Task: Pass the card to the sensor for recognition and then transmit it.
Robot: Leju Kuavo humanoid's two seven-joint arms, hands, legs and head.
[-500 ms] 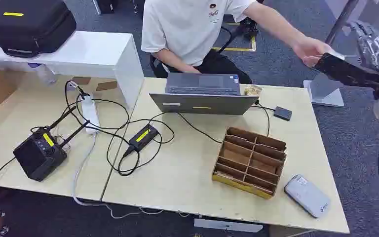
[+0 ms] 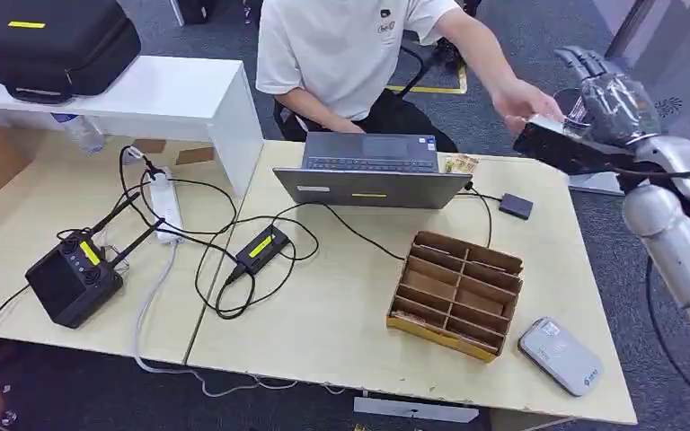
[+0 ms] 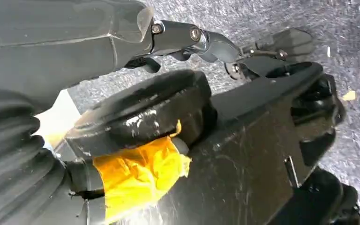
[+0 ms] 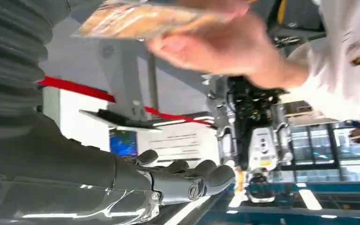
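Beige desk [image 2: 341, 305], far right: right hand [image 2: 613, 101] raised, fingers spread, empty, awaiting card [image 4: 145, 19] from person's hand [image 2: 523, 101]. Left hand's [image 3: 136, 112] state unclear.

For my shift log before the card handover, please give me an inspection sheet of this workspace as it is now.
Surface: light wooden table.
Job's things: card in a person's hand, near the right hand; grey flat device at the table's near right corner.
Clutter: laptop, divided cardboard box, black radio unit.
Hands: right hand holds nothing, fingers apart; left hand unclear.
Cables: black leads looped by the power strip.
Surroundings: seated person; black case on white shelf.
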